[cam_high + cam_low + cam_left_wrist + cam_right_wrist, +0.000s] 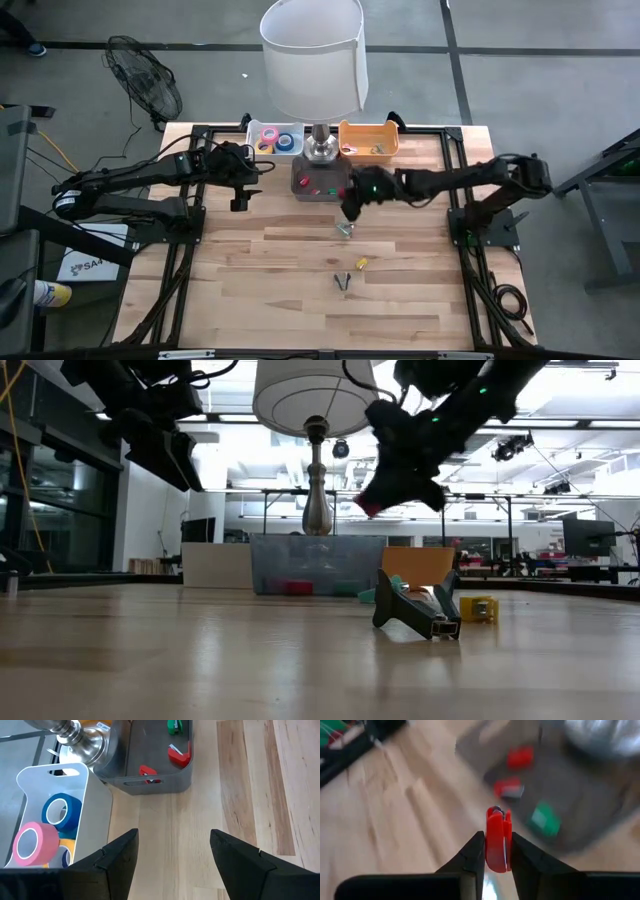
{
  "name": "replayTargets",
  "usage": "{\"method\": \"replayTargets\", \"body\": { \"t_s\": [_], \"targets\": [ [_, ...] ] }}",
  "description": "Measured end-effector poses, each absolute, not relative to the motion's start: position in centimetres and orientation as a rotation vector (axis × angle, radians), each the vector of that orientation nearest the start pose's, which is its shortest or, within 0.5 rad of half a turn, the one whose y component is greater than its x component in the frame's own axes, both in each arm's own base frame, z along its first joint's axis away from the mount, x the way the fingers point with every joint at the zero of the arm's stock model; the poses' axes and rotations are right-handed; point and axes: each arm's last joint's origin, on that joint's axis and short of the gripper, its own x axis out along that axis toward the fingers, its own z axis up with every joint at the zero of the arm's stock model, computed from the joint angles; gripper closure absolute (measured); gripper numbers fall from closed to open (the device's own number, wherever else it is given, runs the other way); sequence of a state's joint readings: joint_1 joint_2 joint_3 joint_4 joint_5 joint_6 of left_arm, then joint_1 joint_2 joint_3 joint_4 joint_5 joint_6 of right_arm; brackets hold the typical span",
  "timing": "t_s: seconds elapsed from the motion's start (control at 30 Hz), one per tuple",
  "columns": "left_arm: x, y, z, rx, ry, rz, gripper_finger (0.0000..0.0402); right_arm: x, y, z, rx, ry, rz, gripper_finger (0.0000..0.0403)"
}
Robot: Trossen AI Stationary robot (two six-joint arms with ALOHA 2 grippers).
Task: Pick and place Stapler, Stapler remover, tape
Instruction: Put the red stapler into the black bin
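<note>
Gripping a small red stapler between its fingers, the right gripper hangs in the air just in front of the grey bin, above the wooden table. In the right wrist view the red piece stands upright, pinched from both sides, with the bin beyond it. That bin holds more small red and green pieces; the view is too blurred to tell them apart.

A teal metal-jawed piece lies on the table below and slightly ahead of the right gripper. Further toward the front edge, a dark staple remover lies beside a small yellow piece.

Tape rolls rest in the white tray at the back: a pink roll touching a blue roll, with yellow just showing under them. An orange bin stands on the other side of the lamp, whose base is between tray and orange bin, behind the grey bin.

The left gripper hovers near the white tray, its fingers spread apart and holding nothing.
</note>
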State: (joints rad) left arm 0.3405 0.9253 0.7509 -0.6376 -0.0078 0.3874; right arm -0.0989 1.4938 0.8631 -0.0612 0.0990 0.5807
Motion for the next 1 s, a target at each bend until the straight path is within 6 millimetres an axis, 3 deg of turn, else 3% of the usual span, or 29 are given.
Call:
{"method": "replayTargets", "body": {
  "t_s": [0.23, 0.43, 0.67, 1.0],
  "targets": [
    [16.9, 6.1, 26.1, 0.259, 0.863, 0.175, 0.0160, 30.1, -8.3, 21.5, 0.383, 0.545, -0.470, 0.0339],
    [16.9, 6.3, 26.2, 0.310, 0.868, 0.224, 0.0160, 30.4, -10.8, 20.6, 0.337, 0.533, -0.368, 0.0337],
    [17.3, 6.4, 26.6, 0.344, 0.821, 0.229, 0.0160, 31.9, -11.6, 18.4, 0.336, 0.515, -0.280, 0.0338],
    [17.2, 6.5, 26.6, 0.287, 0.820, 0.285, 0.0160, 32.1, -11.6, 18.3, 0.231, 0.512, -0.243, 0.0313]
  ]
}}
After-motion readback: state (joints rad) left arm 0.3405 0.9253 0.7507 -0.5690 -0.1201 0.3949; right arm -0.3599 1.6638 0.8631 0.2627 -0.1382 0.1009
